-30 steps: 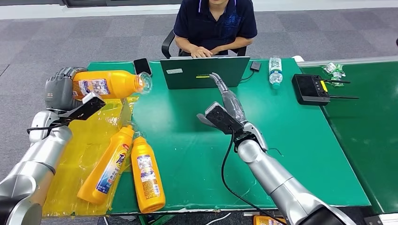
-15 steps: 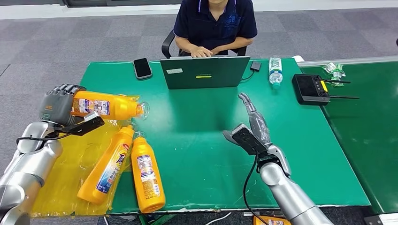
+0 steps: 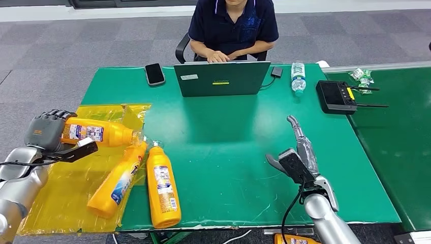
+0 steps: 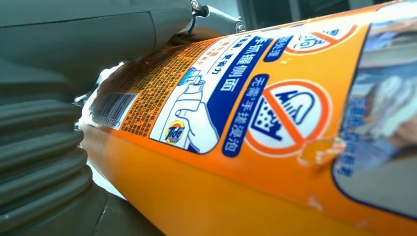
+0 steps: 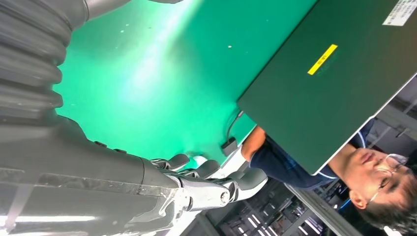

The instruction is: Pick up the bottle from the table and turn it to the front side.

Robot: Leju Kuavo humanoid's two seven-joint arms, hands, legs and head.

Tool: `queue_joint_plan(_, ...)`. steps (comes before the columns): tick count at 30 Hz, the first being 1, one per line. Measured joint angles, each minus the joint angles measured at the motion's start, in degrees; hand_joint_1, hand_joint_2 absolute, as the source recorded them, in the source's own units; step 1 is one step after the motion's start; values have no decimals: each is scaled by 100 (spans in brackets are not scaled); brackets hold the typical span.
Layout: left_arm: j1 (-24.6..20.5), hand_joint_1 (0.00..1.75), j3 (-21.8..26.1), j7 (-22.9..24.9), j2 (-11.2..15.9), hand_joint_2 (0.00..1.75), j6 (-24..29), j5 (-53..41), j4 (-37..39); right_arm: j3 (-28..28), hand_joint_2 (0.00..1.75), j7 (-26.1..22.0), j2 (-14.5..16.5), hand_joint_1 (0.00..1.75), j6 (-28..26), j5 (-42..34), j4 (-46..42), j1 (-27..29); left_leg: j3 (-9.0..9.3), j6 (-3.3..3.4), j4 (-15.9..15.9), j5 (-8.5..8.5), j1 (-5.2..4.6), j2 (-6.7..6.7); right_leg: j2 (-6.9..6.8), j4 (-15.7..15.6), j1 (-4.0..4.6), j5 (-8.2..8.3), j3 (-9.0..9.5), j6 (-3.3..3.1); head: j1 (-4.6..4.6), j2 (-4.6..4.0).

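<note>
My left hand (image 3: 44, 130) grips an orange detergent bottle (image 3: 96, 133) by its base and holds it on its side, low over the yellow sheet (image 3: 66, 193), cap pointing right. The left wrist view shows the bottle's label (image 4: 236, 105) with warning symbols and a barcode, close against the hand's grey cover (image 4: 39, 162). Two more orange bottles lie on the table: one (image 3: 118, 180) slanted on the sheet, one (image 3: 162, 187) on the green table (image 3: 228, 147) beside it. My right hand (image 3: 302, 147) hovers over the table's right half, fingers (image 5: 216, 184) straight and holding nothing.
A person sits behind the table at a dark green laptop (image 3: 221, 78). A phone (image 3: 154, 74), a water bottle (image 3: 298, 77) and a black controller (image 3: 336, 95) lie along the far side. A second green surface (image 3: 401, 137) adjoins on the right.
My left hand has lowered the held bottle down and toward me, nearly onto the yellow sheet. My right hand has drawn back from the laptop toward the near right of the table.
</note>
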Motion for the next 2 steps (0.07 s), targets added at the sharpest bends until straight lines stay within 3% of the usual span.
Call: queue_joint_plan(2, 0, 175, 0, 75, 30, 175, 0, -29, 30, -32, 175, -8, -2, 0, 4, 3, -12, 50, 1, -2, 0, 2, 0, 0, 0, 0, 0, 1, 1, 0, 0, 0)
